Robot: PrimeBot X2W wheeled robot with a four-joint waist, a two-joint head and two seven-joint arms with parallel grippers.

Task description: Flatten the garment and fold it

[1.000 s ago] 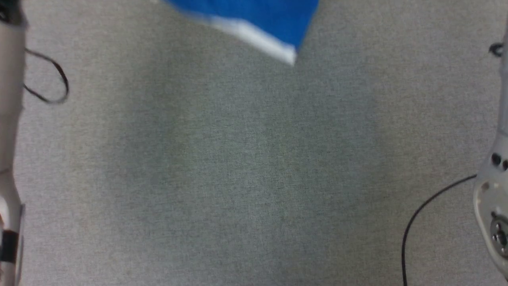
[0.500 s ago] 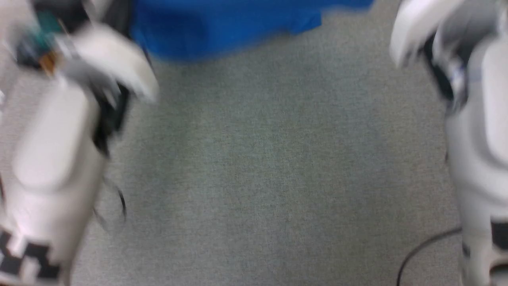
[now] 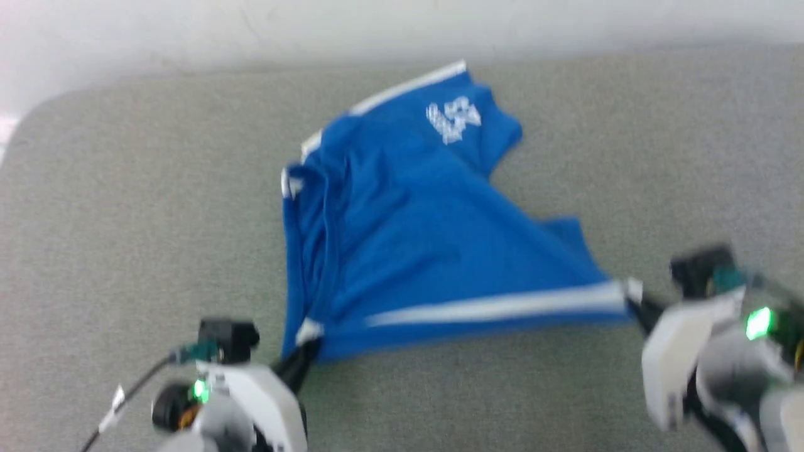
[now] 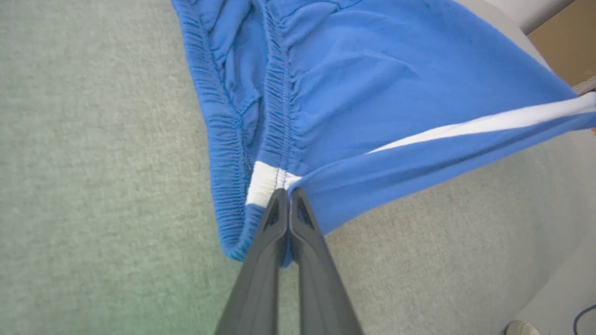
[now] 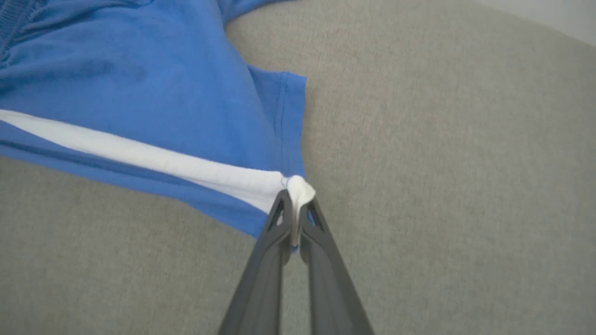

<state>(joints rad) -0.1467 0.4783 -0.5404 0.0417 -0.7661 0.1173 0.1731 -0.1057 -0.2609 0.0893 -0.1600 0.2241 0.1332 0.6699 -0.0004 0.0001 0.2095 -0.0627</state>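
The shorts (image 3: 408,238) lie spread on the grey bench (image 3: 125,188), the near white-banded edge held taut. Its corners are pinched in the left jaws and the right jaws, both closed tight. The cloth is judged light, soft and limp; corners suit gripping. A white print (image 3: 453,119) is too blurred to be read.

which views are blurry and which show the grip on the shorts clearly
Head view: motion-blurred, print on the garment smeared. Left wrist view: sharp, left gripper shut on a waistband corner. Right wrist view: slightly soft, right gripper plainly pinching the hem corner.
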